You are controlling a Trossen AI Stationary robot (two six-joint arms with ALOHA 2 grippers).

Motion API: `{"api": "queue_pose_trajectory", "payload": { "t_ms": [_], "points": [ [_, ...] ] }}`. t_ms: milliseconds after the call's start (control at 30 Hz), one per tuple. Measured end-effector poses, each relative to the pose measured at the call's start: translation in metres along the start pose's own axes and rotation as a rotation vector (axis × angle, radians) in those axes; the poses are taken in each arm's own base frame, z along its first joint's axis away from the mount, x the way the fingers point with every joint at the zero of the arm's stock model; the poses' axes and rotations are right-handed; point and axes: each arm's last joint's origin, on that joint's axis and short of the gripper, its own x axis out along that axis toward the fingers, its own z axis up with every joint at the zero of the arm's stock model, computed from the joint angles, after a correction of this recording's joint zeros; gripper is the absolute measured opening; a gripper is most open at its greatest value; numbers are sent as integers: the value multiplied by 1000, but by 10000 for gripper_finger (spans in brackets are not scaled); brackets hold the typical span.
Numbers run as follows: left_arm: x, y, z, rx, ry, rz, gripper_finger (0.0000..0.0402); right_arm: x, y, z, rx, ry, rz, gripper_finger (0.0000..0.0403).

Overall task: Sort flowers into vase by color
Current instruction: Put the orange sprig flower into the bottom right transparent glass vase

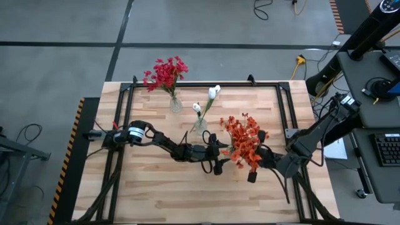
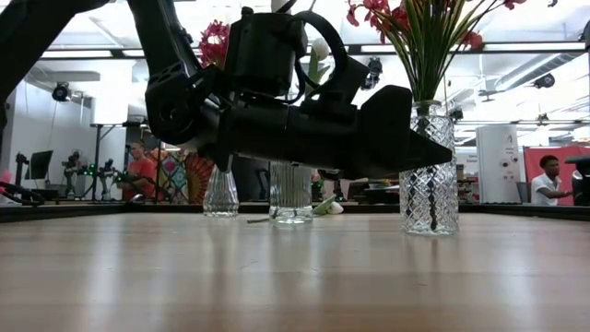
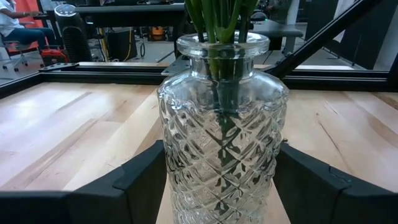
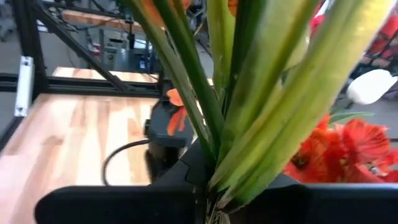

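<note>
Orange-red flowers (image 1: pixel 244 142) standing stalks-down in the cut-glass vase (image 3: pixel 221 140), pinched at the stalks by the right gripper (image 4: pixel 214 186) to seat the bunch, left gripper (image 3: pixel 221 186) spread wide either side of the vase to steady it.

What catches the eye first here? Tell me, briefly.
The orange-red flowers stand out first, right of the table's middle: the right claw is shut on their green stalks, which drop into a cut-glass vase. The left claw reaches in from the other side, its fingers on either side of that vase. Behind stand a vase of crimson flowers at the far edge and one of white buds near the middle.
</note>
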Motion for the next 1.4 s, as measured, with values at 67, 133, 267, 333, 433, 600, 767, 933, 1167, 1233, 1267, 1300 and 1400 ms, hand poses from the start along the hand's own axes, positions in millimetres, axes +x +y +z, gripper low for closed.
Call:
{"api": "queue_pose_trajectory", "payload": {
  "t_ms": [67,133,267,333,433,600,767,933,1167,1233,1267,1300,1400],
  "points": [
    [0,0,0,0,0,0,246,0,-1,0,-19,-2,-8,22],
    [0,0,-1,0,1,0,246,-1,-2,1,-36,-4,-9,22],
    [0,0,-2,-1,0,0,246,-2,-4,2,-54,-7,-34,22],
    [0,0,-2,-1,1,0,246,-3,-6,3,-59,-6,-55,22],
    [0,0,-2,0,1,0,246,-2,-9,1,-76,8,-70,22],
    [0,0,-2,0,1,0,246,4,-13,-1,-64,30,-95,22],
    [0,0,-3,0,2,0,246,7,-16,-2,-26,36,-112,22],
    [0,0,-3,0,2,0,246,7,-16,-3,19,37,-108,22],
    [0,0,-3,1,3,0,246,9,-16,-15,45,55,-111,22],
    [0,0,-3,1,3,0,246,9,-16,-16,43,57,-111,22],
    [0,0,-3,1,3,0,246,9,-16,-16,43,57,-112,22],
    [0,0,-3,1,3,0,246,9,-16,-16,43,57,-112,22],
    [0,0,-3,1,3,0,246,9,-16,-16,43,58,-109,22]
  ]
}}
